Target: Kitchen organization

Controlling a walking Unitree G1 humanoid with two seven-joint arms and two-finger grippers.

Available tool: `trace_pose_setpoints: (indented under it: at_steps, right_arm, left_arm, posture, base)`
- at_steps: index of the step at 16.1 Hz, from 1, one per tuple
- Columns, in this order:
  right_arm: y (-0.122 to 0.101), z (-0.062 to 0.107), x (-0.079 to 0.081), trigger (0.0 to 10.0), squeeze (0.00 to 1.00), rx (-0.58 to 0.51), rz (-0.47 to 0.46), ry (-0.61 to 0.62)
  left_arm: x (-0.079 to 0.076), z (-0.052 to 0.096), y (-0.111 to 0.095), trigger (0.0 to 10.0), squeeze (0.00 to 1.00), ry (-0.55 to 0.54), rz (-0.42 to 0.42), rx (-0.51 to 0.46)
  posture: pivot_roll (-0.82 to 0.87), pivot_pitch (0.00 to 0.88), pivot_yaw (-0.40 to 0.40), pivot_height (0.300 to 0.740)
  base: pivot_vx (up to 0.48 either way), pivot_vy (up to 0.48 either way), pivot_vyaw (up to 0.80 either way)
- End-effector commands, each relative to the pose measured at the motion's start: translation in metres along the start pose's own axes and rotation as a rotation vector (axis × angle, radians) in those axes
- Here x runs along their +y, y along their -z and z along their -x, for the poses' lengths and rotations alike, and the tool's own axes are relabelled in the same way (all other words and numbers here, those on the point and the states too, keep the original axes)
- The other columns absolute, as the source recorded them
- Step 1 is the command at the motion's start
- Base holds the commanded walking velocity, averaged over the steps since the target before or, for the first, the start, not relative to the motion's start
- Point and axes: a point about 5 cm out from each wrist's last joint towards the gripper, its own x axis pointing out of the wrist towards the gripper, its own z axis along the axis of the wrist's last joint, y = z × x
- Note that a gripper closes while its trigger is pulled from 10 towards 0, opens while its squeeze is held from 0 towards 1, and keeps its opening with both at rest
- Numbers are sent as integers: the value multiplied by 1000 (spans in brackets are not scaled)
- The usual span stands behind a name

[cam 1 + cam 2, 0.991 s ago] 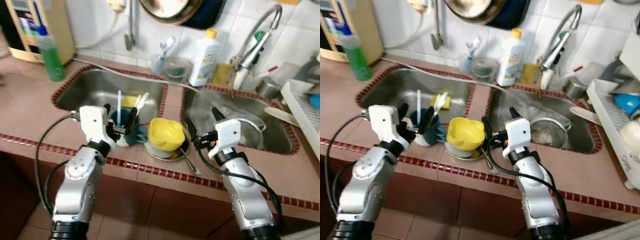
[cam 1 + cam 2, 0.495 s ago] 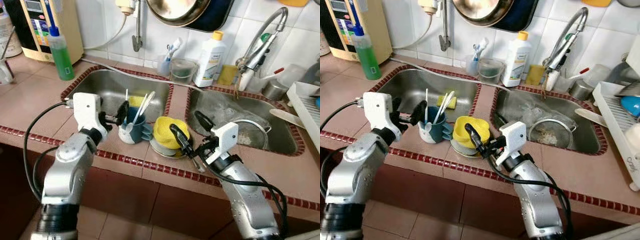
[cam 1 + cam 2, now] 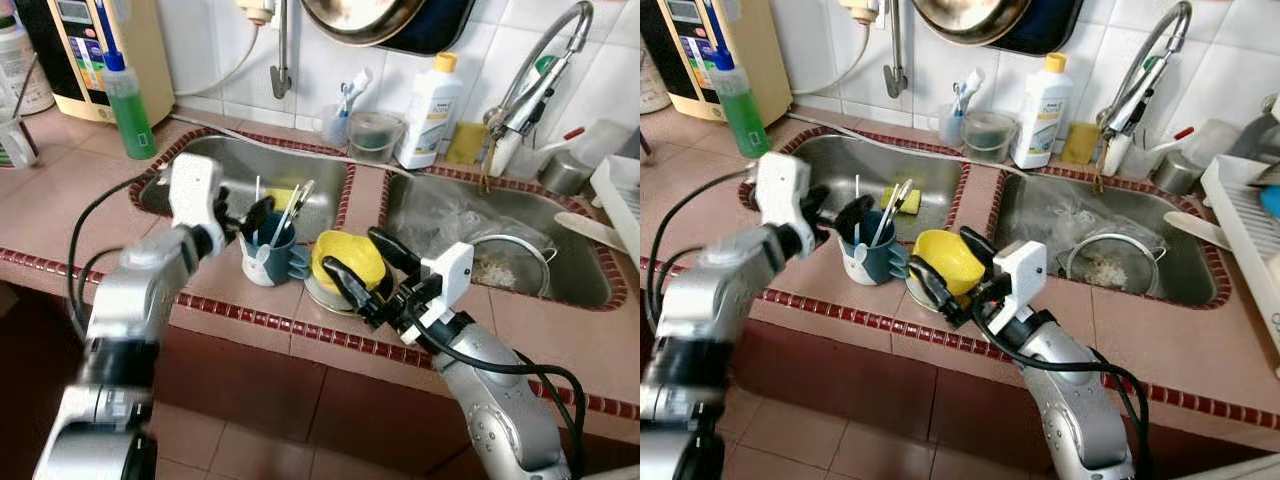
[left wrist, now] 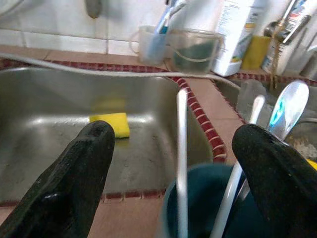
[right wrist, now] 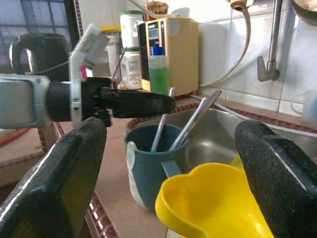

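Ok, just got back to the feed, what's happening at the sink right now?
Both arms are at the counter strip in front of the double sink. The left gripper is open around the teal mug holding utensils. The right gripper is open on either side of the yellow bowl, which sits on a stack of dishes. Neither is gripped or lifted yet.

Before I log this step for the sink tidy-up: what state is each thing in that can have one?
Left gripper: open, at the mug's rim.
Right gripper: open, astride the yellow bowl.
Mug: upright, holding utensils.
Yellow bowl: tilted, stacked on dishes.
Sponge: lying in the left sink.
Green bottle: upright, capped.
White bottle: upright, capped.
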Motion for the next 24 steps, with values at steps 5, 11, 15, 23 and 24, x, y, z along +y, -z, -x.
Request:
trace_pose_setpoints:
  at_steps: [5, 11, 15, 23, 24]
  right_arm:
    - [-7, 2, 1, 10000, 0, 1, 13, 11]
    - [-8, 5, 2, 10000, 0, 3, 10, 33]
    - [-7, 6, 3, 10000, 0, 9, 9, 40]
    - [-3, 7, 6, 10000, 0, 29, 3, 31]
    - [-3, 6, 6, 10000, 0, 31, 3, 30]
  left_arm:
    - [-8, -17, -6, 10000, 0, 91, -26, 49]
    - [-5, -21, -8, 0, 0, 115, -30, 48]
    - [-2, -20, -9, 0, 0, 114, -29, 40]
    - [4, -15, -8, 0, 0, 104, -28, 35]
    - [5, -14, -9, 0, 0, 100, -30, 34]
  posture:
    - [-113, 0, 4, 740]
    - [-126, 0, 15, 740]
    - [-119, 0, 8, 740]
    - [-99, 0, -4, 740]
    - [-94, 0, -5, 740]
  base:
    - [0, 0, 0]
    - [0, 0, 0]
    - [0, 0, 0]
    - [0, 0, 0]
    - [0, 0, 0]
